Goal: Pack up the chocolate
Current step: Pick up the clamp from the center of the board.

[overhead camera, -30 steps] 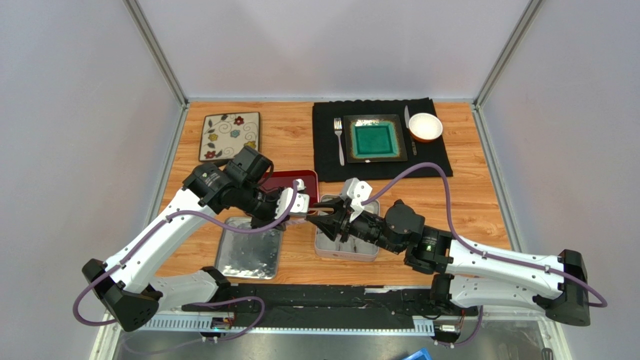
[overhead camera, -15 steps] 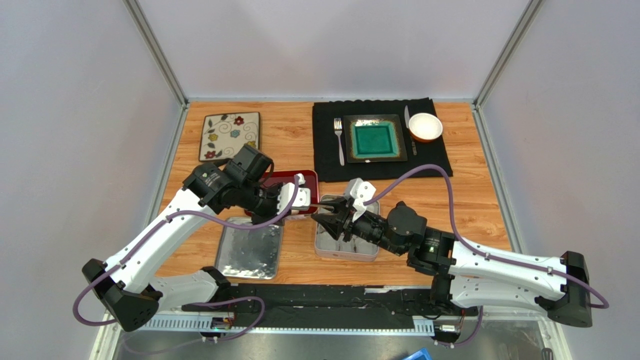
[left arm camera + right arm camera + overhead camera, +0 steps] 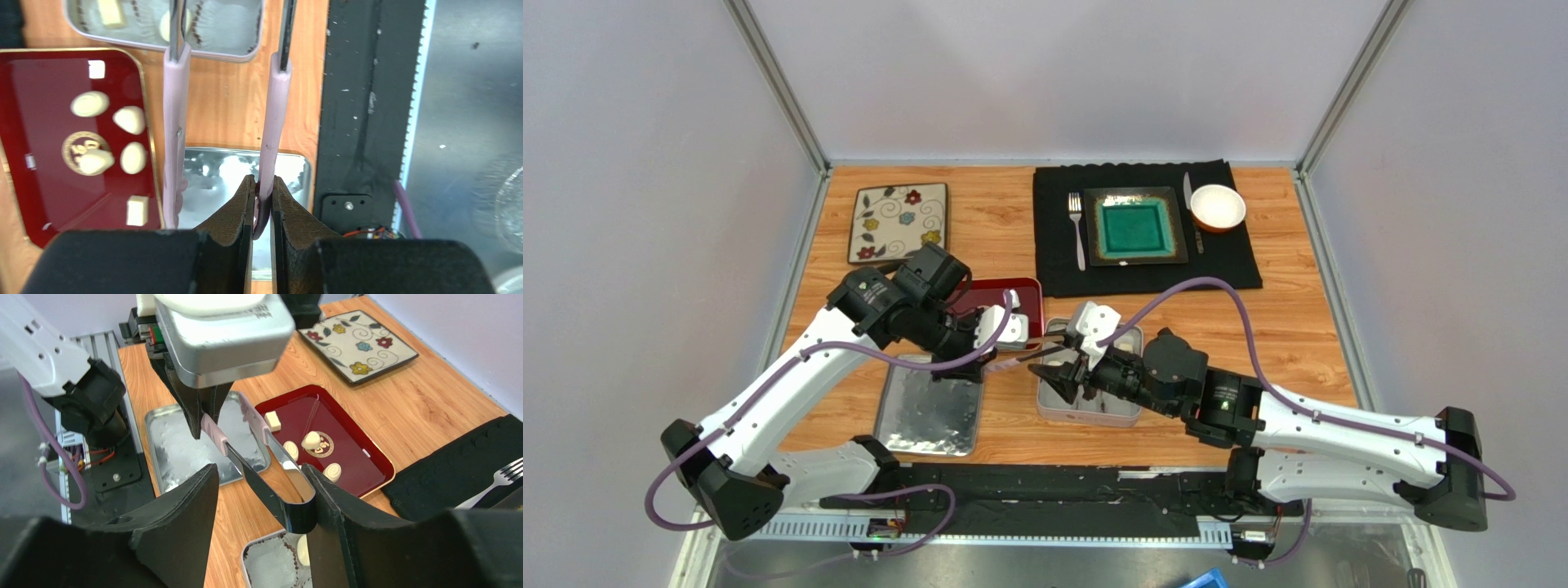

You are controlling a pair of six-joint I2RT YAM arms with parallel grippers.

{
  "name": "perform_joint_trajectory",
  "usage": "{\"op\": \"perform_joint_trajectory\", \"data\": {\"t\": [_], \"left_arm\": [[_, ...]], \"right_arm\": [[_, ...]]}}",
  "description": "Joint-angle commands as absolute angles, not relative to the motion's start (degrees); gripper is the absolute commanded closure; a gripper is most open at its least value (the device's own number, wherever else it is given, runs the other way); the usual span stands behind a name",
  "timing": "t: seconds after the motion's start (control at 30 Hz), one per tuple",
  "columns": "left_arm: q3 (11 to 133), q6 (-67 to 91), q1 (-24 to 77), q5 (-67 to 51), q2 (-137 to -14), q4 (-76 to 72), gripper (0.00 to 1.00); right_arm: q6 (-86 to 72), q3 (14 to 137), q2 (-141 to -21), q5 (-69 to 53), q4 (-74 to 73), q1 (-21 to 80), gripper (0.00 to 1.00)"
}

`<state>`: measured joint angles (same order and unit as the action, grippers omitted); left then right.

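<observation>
Wooden table | left wrist: left hand clamps tongs | right hand open, seemingly empty

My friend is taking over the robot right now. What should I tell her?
Left fingers: shut on one arm of the pink-handled tongs.
Right fingers: open near the tongs' bent end, gripping nothing.
Red tray: five chocolates on it.
Tin with paper cups: at least one piece packed.
To do: move the rest into the cups.
</observation>
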<state>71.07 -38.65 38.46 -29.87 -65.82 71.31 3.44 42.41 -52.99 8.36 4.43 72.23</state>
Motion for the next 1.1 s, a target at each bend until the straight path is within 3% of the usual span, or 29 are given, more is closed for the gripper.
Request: {"op": "perform_joint_trajectory", "data": {"t": [0.0, 0.3, 1.07], "left_arm": [[71.28, -37.17, 37.44, -34.71, -67.06, 72.41, 1.0], [71.1, -43.33, 37.53, -40.34, -66.71, 78.05, 1.0], [72.77, -44.91, 37.44, -40.52, -66.01, 80.33, 1.0]], "right_arm": [[9.22, 47.28, -55.54, 1.94, -1.84, 73.48, 0.44], [14.68, 50.44, -59.94, -5.09, -4.74, 73.48, 0.39], [6.33, 51.86, -63.54, -17.32, -0.53, 69.52, 0.47]]}}
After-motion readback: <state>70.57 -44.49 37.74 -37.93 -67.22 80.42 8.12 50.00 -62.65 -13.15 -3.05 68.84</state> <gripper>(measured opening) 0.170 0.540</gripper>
